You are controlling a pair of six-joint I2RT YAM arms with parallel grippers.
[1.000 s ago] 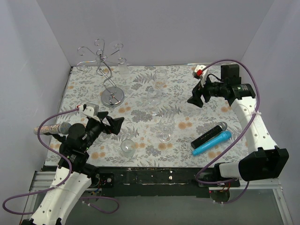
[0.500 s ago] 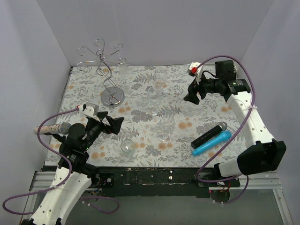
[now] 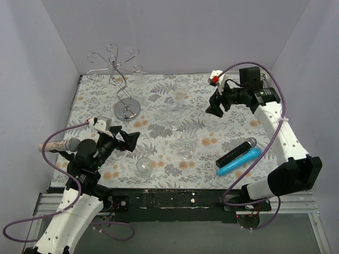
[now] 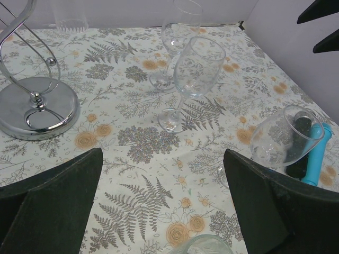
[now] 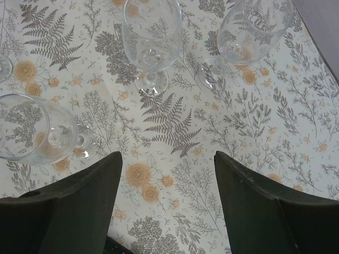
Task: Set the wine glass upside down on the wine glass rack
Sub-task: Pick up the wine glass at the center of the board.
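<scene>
Overhead, whole wine glass rack [image 3: 127,109], wrist view only its base, left gripper [image 3: 130,143], right gripper [image 3: 214,104] both spread.

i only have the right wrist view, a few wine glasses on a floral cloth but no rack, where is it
observer: the rack stands at the far left corner of the cloth, well to the left of your arm.
operator: whats the left arm doing
observer: the left gripper is open and holds nothing. It hovers over the near left part of the cloth.
operator: anything on my near side to watch for
observer: yes, a black microphone and a blue microphone lie side by side at the near right of the cloth.
</scene>
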